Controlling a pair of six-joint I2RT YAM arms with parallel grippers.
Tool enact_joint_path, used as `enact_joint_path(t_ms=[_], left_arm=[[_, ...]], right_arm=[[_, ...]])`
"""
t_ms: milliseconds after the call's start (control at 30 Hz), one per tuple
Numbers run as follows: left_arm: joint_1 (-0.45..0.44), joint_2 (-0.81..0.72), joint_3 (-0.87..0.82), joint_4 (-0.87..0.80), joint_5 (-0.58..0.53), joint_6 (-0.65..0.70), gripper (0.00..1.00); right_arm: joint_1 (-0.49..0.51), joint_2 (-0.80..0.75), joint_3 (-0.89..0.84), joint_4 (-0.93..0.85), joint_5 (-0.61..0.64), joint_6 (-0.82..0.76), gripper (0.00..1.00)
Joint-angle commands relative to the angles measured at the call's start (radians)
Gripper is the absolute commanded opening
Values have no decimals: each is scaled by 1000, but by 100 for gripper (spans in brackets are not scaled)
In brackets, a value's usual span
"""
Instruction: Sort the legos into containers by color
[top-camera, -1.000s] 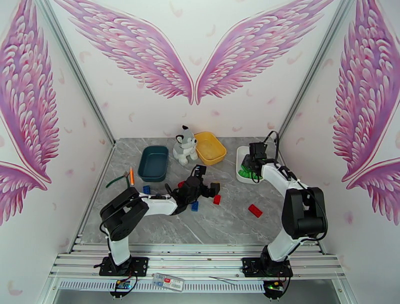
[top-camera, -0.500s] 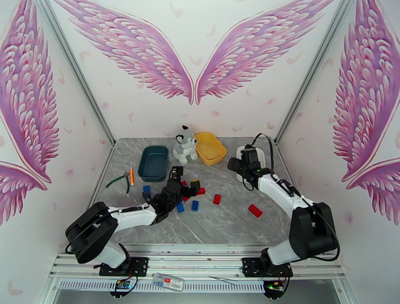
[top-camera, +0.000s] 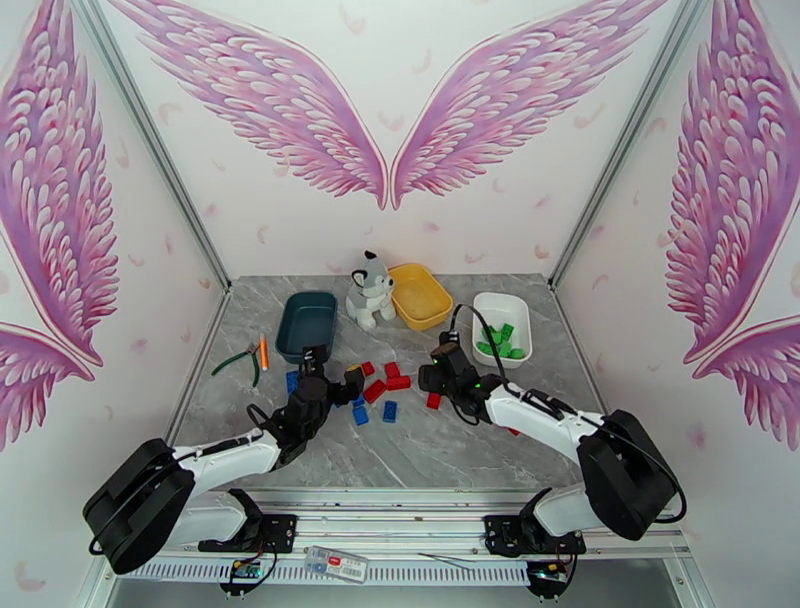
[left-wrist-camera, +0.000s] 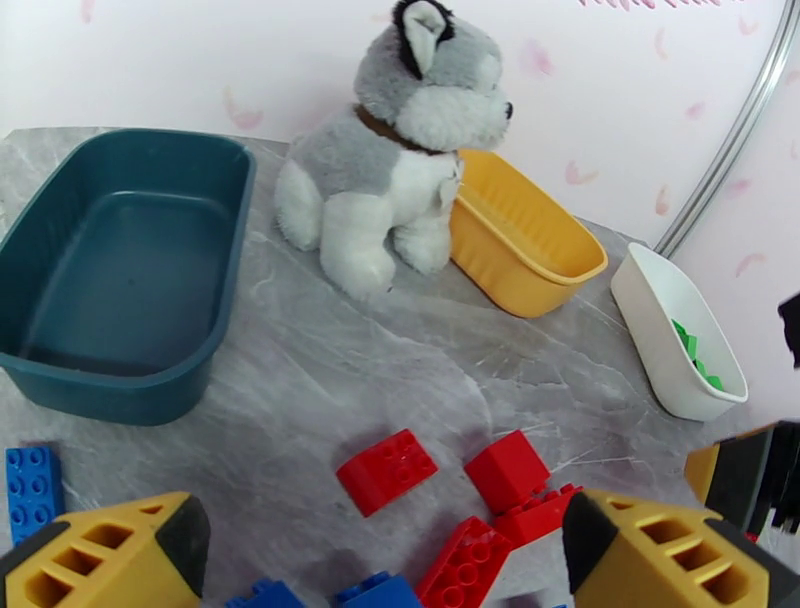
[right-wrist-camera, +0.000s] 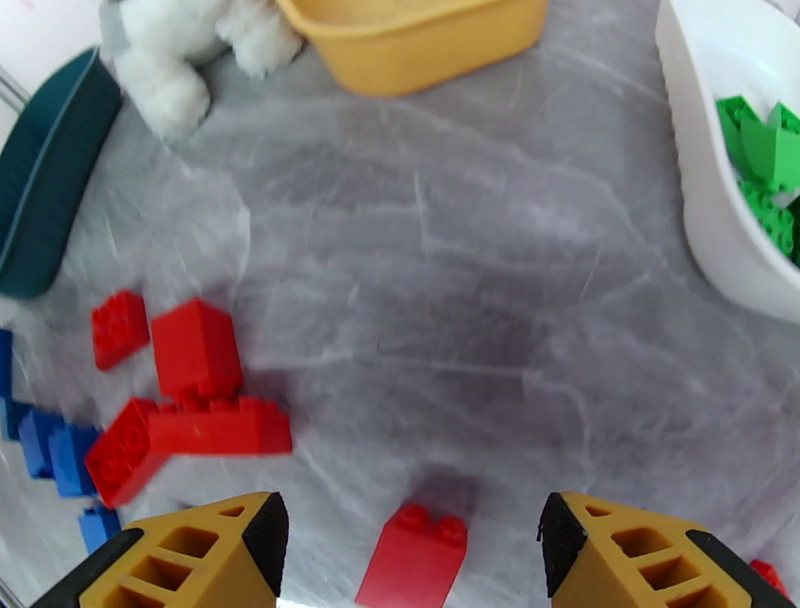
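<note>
Most of the legos lie loose at the middle of the table. There is a clump of red bricks, with blue bricks just beside it toward 7 o'clock. One lone red brick lies a little apart toward 3 o'clock. Green bricks sit in the white tray at 2 o'clock.

The yellow tray stands at 12 o'clock and the teal tray at 10 o'clock, with a plush husky between them, just beside the yellow one. Hand tools lie at 9 o'clock.

The left gripper hangs low over the clump, jaws spread wide with nothing in them. The right gripper is down at the lone red brick with its jaws apart. Its fingers straddle the brick, and neither touches it.
</note>
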Motion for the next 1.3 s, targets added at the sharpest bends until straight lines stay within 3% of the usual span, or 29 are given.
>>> enact_joint_path(t_ms=[0,233,467,867,1067,1267], left_arm=[[5,-45,-35,-20,-7,-16,99],[7,-28,-54,-3,1,-32,99],[8,2,-45,11,11,-38,99],[6,24,-31,23,36,-46,99],[7,61,5,22,74,-46,99],[35,96,64,21,153,-59,99]], right_arm=[[49,-2,-38,15,114,49,72],[96,65,-79,56,142,87,71],[104,166,-55,92,120,87,60],[110,178,-44,92,158,88,53],[109,187,-21,87,155,79,38],[110,137,-8,85,135,67,30]])
